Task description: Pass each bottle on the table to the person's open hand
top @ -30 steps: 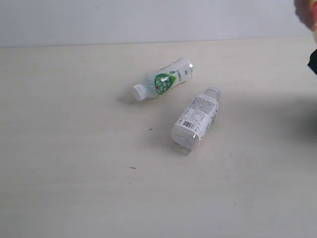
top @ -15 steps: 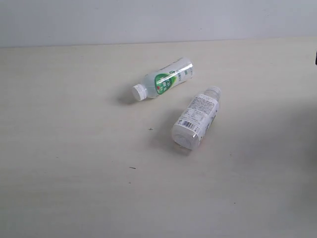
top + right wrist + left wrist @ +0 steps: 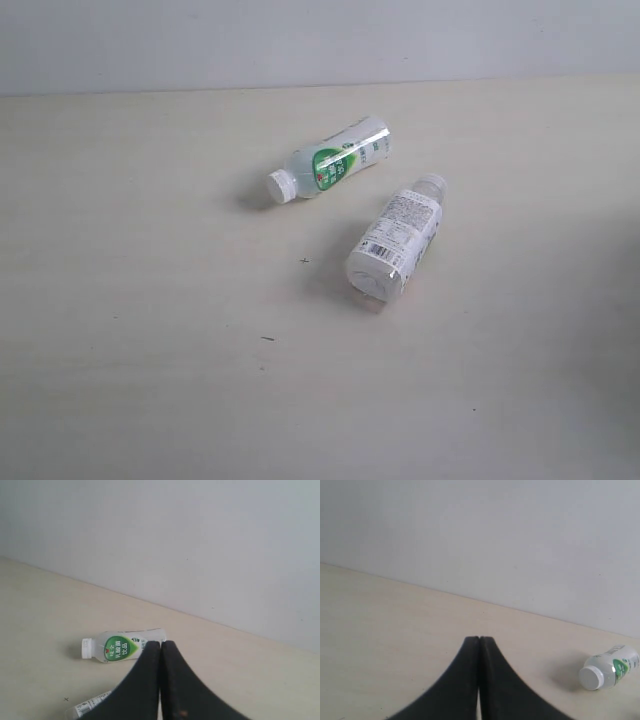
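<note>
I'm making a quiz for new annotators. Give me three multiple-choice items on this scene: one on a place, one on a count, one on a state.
1. In the exterior view, where does the green-label bottle lie relative to the white-label bottle?
A) up and to the left
B) down and to the right
C) on top of it

2. How many bottles are on the table?
A) one
B) two
C) four

3. State of the left gripper?
A) wide open
B) shut on a bottle
C) shut, holding nothing

Answers:
1 A: it sits higher and further left.
2 B: only those two lie there.
3 C: its fingers meet with nothing between them.
</note>
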Robot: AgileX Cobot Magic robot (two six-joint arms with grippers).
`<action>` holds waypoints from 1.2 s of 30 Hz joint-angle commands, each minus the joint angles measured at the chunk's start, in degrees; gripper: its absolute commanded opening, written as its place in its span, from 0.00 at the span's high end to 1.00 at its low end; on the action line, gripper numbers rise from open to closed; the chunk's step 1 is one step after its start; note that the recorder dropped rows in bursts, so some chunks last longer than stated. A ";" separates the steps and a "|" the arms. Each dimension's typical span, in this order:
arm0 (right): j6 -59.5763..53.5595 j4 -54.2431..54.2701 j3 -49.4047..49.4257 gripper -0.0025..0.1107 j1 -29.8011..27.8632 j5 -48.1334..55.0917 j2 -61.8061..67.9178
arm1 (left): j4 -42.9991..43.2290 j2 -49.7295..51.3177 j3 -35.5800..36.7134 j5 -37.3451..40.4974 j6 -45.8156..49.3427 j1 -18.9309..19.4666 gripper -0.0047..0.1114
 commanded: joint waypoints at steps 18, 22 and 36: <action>-0.20 0.09 0.11 0.98 -0.20 1.55 -1.13 | 0.17 -0.35 -0.02 -0.09 -0.02 0.15 0.96; -0.20 0.09 0.11 0.98 -0.20 1.55 -1.13 | 0.17 -0.35 -0.02 -0.09 -0.02 0.15 0.96; -0.20 0.09 0.11 0.98 -0.20 1.95 -21.19 | 0.17 -0.35 -0.02 -0.09 -0.02 0.15 0.96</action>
